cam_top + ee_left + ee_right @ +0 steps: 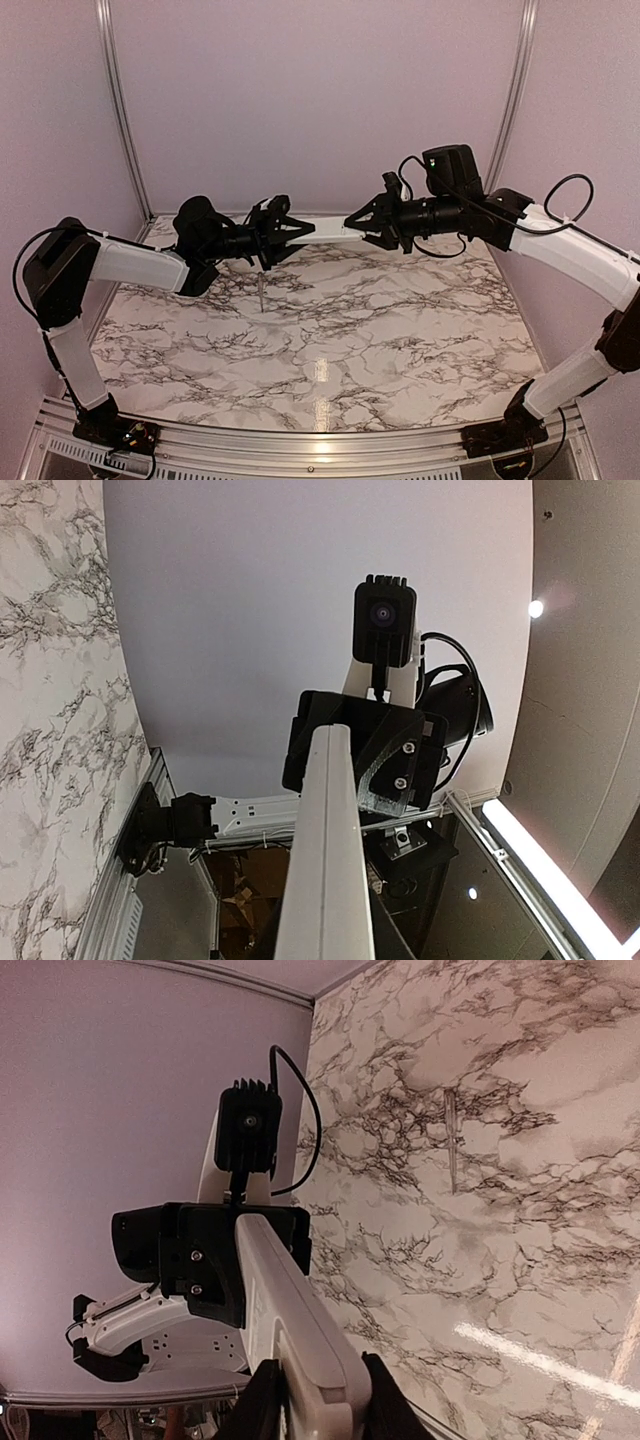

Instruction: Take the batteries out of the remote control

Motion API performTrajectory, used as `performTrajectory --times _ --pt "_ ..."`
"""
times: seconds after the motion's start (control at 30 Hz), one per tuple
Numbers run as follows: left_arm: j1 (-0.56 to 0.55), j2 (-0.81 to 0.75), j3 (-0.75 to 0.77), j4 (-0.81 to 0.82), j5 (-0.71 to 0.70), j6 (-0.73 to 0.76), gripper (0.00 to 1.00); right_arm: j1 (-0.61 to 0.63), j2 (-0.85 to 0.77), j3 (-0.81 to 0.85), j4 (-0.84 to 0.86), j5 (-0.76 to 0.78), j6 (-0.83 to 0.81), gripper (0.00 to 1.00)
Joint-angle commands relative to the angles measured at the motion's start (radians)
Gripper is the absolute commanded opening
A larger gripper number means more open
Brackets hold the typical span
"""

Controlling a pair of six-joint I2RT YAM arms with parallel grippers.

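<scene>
Top view: the remote is held off the bench, level, at mid-frame between the two arms. The left hand is clenched on its left end and the right hand is opening around its right end. A slim grey pointed tool lies on the bench just below the left hand, apart from both hands. Left wrist view: the remote runs from the bottom edge up to frame centre, seen edge-on, its far end seated in the black body of the right hand; this view does not show the left hand's own fingers, nor the tool. Right wrist view: the right hand's fingers stand at the bottom edge, one on each side of the remote and opening, so it is loosening its hold on the remote. The far end sits in the left hand at centre left, which is closed on it. The tool appears here at upper right, lying flat on the marble pattern. No view shows which face carries the battery recess.
</scene>
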Motion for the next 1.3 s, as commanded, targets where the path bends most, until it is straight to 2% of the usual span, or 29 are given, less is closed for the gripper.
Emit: performTrajectory --times 0.0,0.17,0.33,0.7,1.03,1.27 --pt "-0.01 0.01 0.025 0.07 0.016 -0.034 0.0 0.008 0.02 0.008 -0.013 -0.003 -0.032 0.27" --pt "-0.01 0.017 0.031 0.071 0.017 -0.039 0.0 0.008 0.026 0.003 0.03 -0.03 -0.032 0.34" --pt "-0.01 0.021 0.034 0.074 0.015 -0.04 0.0 0.009 0.034 0.005 0.047 -0.04 -0.032 0.36" --pt "0.001 0.032 0.045 0.12 0.014 -0.078 0.0 0.001 0.012 0.006 0.027 -0.048 -0.046 0.32" --pt "0.044 0.017 0.031 0.166 0.041 -0.114 0.0 -0.029 -0.026 -0.011 0.012 -0.048 -0.051 0.25" --pt "0.063 0.016 0.028 0.181 0.055 -0.127 0.0 -0.029 -0.04 -0.016 0.009 -0.047 -0.048 0.24"
